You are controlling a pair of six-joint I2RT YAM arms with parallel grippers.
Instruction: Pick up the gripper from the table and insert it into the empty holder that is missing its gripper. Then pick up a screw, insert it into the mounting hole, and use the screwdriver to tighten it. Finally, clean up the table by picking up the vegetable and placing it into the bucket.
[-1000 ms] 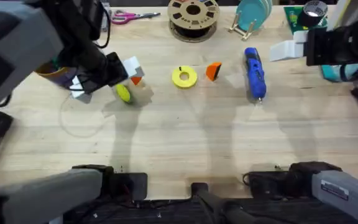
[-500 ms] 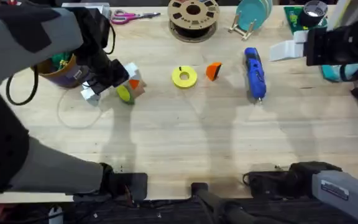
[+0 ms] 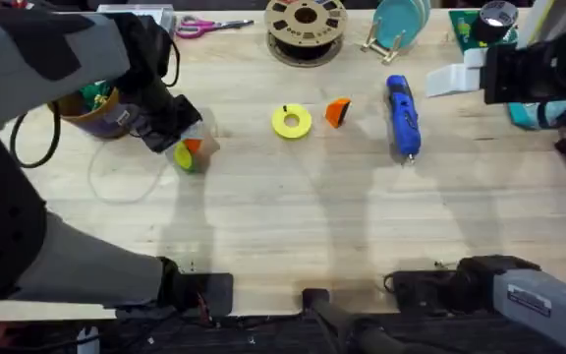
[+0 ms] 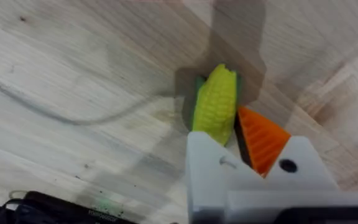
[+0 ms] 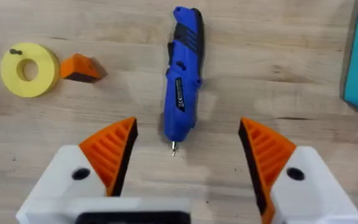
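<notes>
The left gripper (image 4: 229,134) is down on the pale, grained wooden table (image 3: 293,226), closed beside the vegetable (image 4: 216,104), a small ribbed yellow corn-cob shape with a green edge. In the left wrist view one smooth white block sits at the cob's end, and a ribbed orange wedge sits beside the cob. From overhead the vegetable (image 3: 185,155) lies on the table just beside the bucket (image 3: 94,110), a round tan tin with a dark label band, partly hidden by the left arm.

The right gripper (image 5: 186,146) hangs released above the table, both white blocks carrying orange ribbed wedges, spread wide apart. Between them, lower down, lies the screwdriver (image 5: 182,78), a glossy blue pen-shaped tool with a thin dark bit, flat on the wood.

The loose gripper (image 3: 337,111), a small orange wedge, rests on the table between the screwdriver (image 3: 402,115) and a flat yellow ring (image 3: 291,122). A tiny dark screw (image 5: 16,52) sits on the ring's rim (seen in the right wrist view). Behind them, at the far edge, stands a brown slotted spool (image 3: 306,24).
</notes>
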